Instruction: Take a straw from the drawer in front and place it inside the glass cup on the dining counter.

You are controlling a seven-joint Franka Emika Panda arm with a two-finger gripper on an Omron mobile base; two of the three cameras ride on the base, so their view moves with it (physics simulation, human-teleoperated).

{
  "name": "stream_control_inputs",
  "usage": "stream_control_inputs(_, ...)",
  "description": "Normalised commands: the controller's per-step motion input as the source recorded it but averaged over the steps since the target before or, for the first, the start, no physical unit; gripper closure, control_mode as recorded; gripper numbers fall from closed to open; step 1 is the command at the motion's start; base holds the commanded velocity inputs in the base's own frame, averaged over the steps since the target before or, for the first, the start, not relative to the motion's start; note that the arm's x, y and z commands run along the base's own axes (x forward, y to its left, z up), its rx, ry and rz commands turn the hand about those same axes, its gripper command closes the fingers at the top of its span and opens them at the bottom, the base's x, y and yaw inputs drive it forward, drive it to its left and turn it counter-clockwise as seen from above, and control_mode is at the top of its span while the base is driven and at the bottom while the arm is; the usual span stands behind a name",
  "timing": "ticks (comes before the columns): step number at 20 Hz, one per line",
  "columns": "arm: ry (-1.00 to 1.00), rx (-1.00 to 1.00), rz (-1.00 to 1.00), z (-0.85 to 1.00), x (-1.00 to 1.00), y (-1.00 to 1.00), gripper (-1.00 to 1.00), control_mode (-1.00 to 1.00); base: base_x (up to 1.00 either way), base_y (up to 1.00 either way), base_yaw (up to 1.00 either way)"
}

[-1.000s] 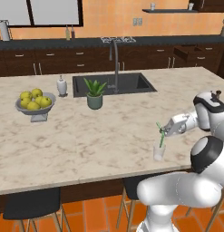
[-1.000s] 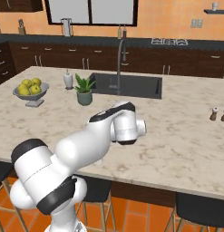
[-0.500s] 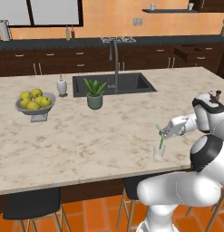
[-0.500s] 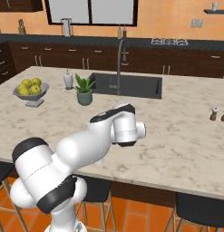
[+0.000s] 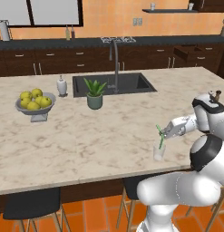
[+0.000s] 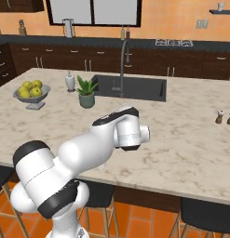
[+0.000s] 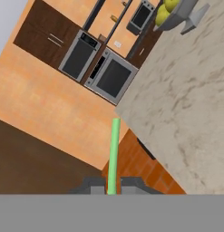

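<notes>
I've got the gripper [image 5: 165, 133] clamped shut on the straw [image 5: 161, 137], its lower end down in the glass cup [image 5: 159, 153] on the dining counter [image 5: 99, 136].

You're looking at a home kitchen, rendered rather than filmed. A large cream marble island table [image 5: 86, 140] with brown veining holds an inset dark sink [image 5: 114, 84] and a tall curved faucet [image 5: 116, 63]. On it you can see a bowl of yellow-green fruit [image 5: 35, 100], a potted plant [image 5: 94, 94] and a white soap bottle [image 5: 62, 85]. Behind it runs a black stone counter [image 5: 86, 43] over dark brown cabinets [image 5: 50, 61] with silver handles, beneath orange walls and a window [image 6: 93, 11]. Dark stools [image 5: 31, 206] stand on the terracotta tile floor [image 5: 99, 215]. In the hand view you'll notice built-in ovens [image 7: 111, 77] set into the cabinetry.
</notes>
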Motion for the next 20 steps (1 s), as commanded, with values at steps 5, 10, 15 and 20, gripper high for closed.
stream_control_inputs(5, 0.00, 0.00, 0.00, 0.00, 0.01, -0.05, 1.00, -1.00, 0.00, 0.00, 0.00)
stream_control_inputs(10, 0.00, 0.00, 0.00, -0.02, 0.02, -0.02, 1.00, -1.00, 0.00, 0.00, 0.00)
stream_control_inputs(15, 0.00, 0.00, 0.00, -0.01, 0.07, -0.01, 1.00, -1.00, 0.00, 0.00, 0.00)
stream_control_inputs(20, -0.01, 0.00, 0.00, 0.00, 0.13, -0.05, 1.00, -1.00, 0.00, 0.00, 0.00)
